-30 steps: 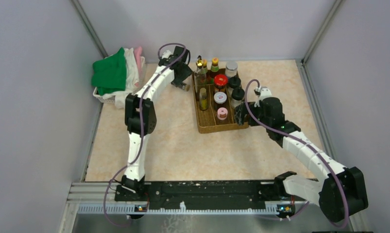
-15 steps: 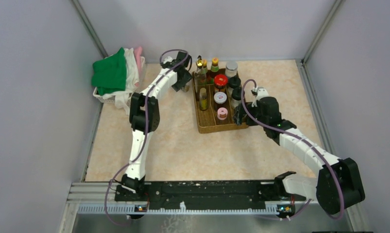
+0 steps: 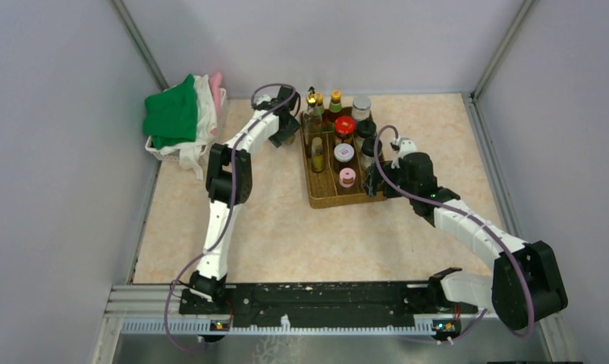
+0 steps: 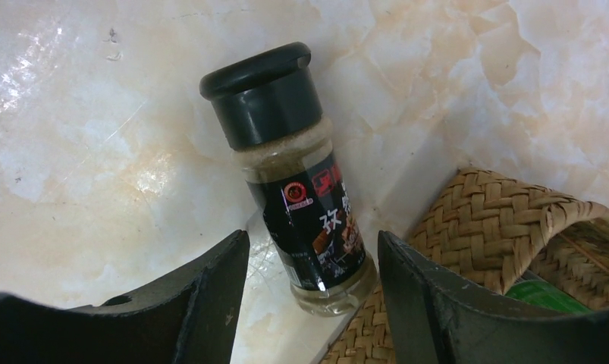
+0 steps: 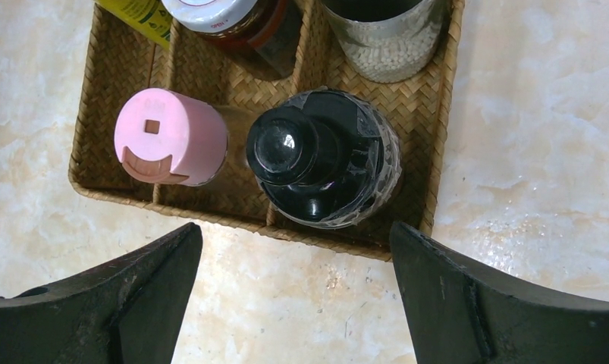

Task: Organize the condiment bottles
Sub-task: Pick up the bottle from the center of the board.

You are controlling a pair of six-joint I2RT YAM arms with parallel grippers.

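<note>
The left end effector (image 4: 312, 241) is partly open and straddles a black-capped spice bottle (image 4: 301, 189). The bottle lies on the tabletop (image 4: 96, 152) just beside the far left side of the woven tray (image 4: 483, 227). A gap shows between the left finger and the glass, so nothing is clamped. The right end effector (image 5: 293, 229) gapes wide and empty above the tray's near right compartment, where a dark black-capped bottle (image 5: 324, 159) stands beside a pink-capped bottle (image 5: 171, 136).

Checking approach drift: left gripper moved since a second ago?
Yes: the left gripper moved down beside the woven tray's left rim, toward the black-capped spice bottle.
</note>
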